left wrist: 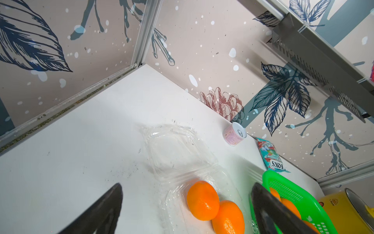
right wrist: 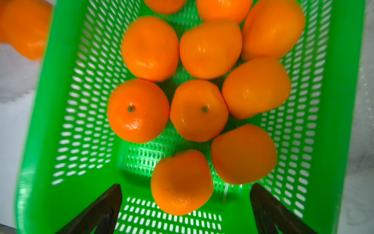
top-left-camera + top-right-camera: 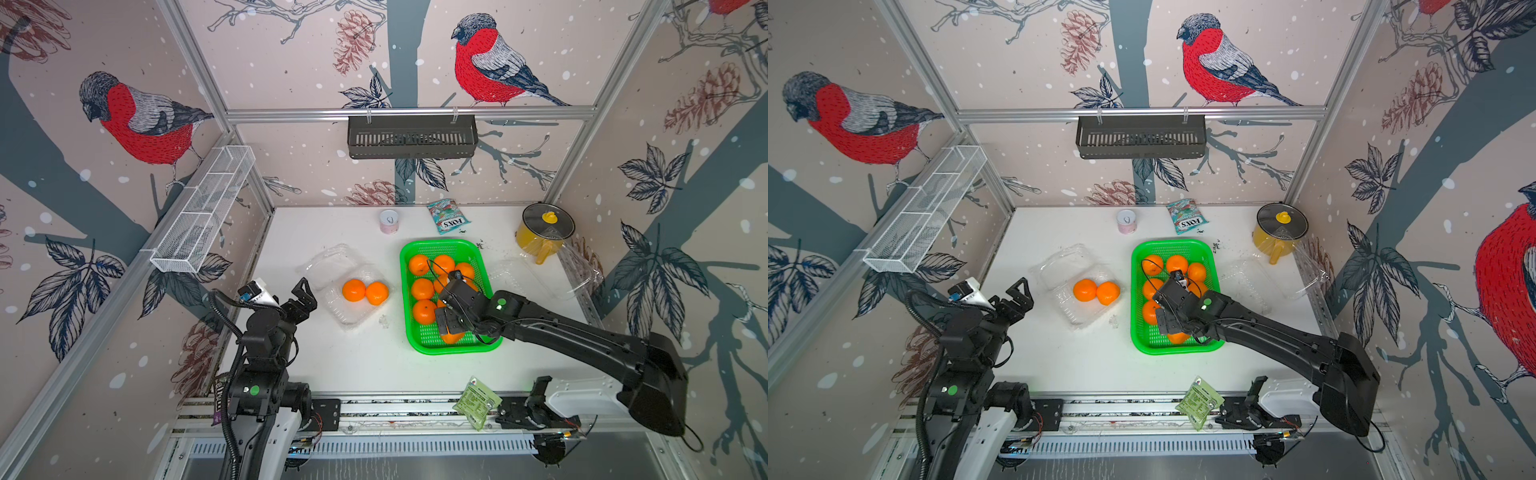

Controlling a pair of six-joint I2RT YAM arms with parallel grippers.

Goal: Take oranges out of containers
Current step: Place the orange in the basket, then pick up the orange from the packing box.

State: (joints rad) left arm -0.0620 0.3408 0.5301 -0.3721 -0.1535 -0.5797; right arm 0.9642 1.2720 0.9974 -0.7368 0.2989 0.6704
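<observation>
Left gripper: jaws spread wide and empty, poised just beside the left container without touching it.
Right gripper: jaws spread wide over the near end of the green tray. 1 orange lies between the fingers with a gap on each side.
Left container: lid laid open toward the back wall, with 2 oranges in the base, touching each other.
Right container: open and empty, its far edge by the right wall rail, near the yellow pot.
Open room: bare table from containers and tray to the near edge, and a narrow strip between left container and tray.
Back edge: can and candy bag.
Right wrist view only: about 10 oranges in the tray, the count uncertain where blur sets in. The arm hides several in both top views.
Left wrist view and both top views: the lid's clear moulded outline.
</observation>
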